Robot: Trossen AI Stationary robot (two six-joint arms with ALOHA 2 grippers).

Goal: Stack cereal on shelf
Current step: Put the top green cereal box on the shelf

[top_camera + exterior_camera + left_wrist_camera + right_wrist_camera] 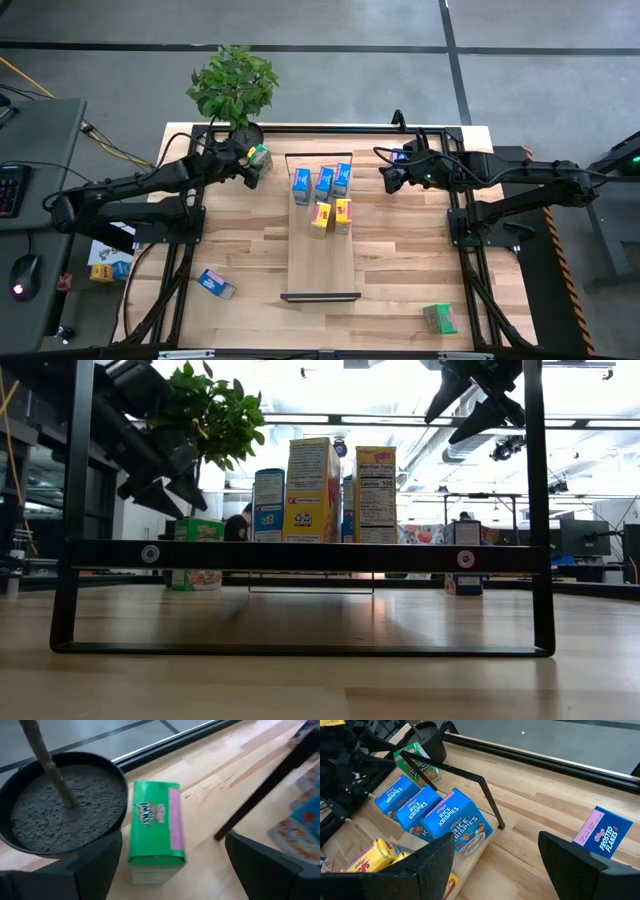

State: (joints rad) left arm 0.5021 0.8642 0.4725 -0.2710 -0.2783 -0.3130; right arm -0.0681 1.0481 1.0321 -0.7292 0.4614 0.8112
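A green cereal box (155, 827) stands upright on the table beside the plant pot (60, 800), at the far left; it also shows in the high view (260, 157). My left gripper (182, 877) is open above it, one finger on each side, not touching; the low view shows the gripper (165, 485) above the box (197, 555). Three blue boxes (323, 182) and two yellow boxes (331, 215) stand on the shelf (322, 265). My right gripper (386, 180) is open and empty, held high right of the shelf's far end.
A blue Frosted Flakes box (602, 832) stands on the table right of the shelf's far end. A blue box (215, 284) lies near left, a green box (438, 318) near right. The shelf's near half is bare. Black brackets (300, 555) stand at its ends.
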